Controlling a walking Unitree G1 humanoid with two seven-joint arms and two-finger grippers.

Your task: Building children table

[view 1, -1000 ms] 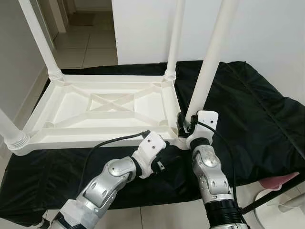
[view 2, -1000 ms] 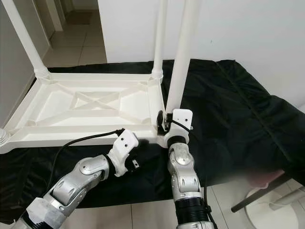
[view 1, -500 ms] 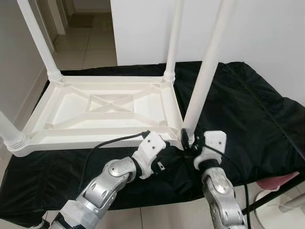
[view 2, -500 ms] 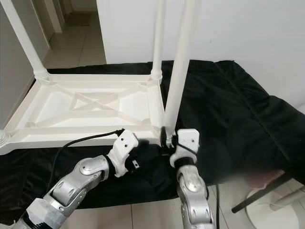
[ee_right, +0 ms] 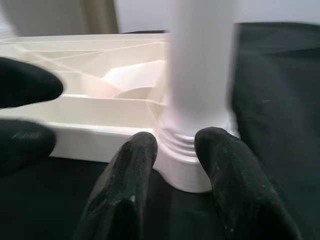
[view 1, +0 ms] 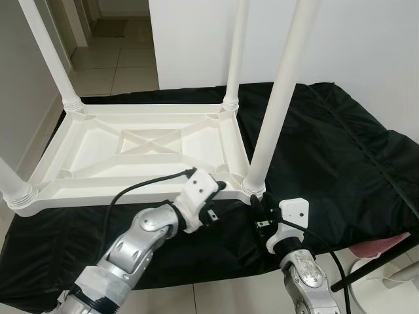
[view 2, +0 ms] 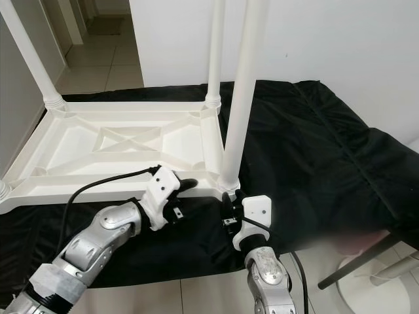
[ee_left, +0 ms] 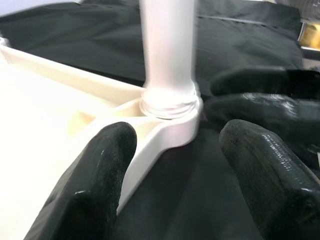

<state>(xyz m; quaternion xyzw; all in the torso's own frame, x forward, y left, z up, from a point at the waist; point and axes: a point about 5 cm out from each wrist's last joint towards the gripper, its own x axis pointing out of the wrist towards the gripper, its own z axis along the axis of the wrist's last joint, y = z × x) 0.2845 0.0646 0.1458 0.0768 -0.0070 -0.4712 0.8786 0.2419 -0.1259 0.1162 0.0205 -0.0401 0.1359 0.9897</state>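
White ribbed plastic table [view 1: 141,147] lies inverted on black cloth [view 1: 340,150]. Left gripper [view 1: 219,188], fingers spread, rests at the near rim. Near-right leg [view 1: 278,98], smooth tube, stands upright in its threaded socket, directly ahead of right gripper [view 1: 256,212], fingers parted, empty.

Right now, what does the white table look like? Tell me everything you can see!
The white plastic children's table lies upside down on a black cloth, its ribbed underside with a crossed brace facing up. Four round white legs stand straight up from ringed sockets at its corners. The left gripper reaches to the near rim beside the closest leg, fingers open. The right gripper sits just before that leg's socket, fingers apart.
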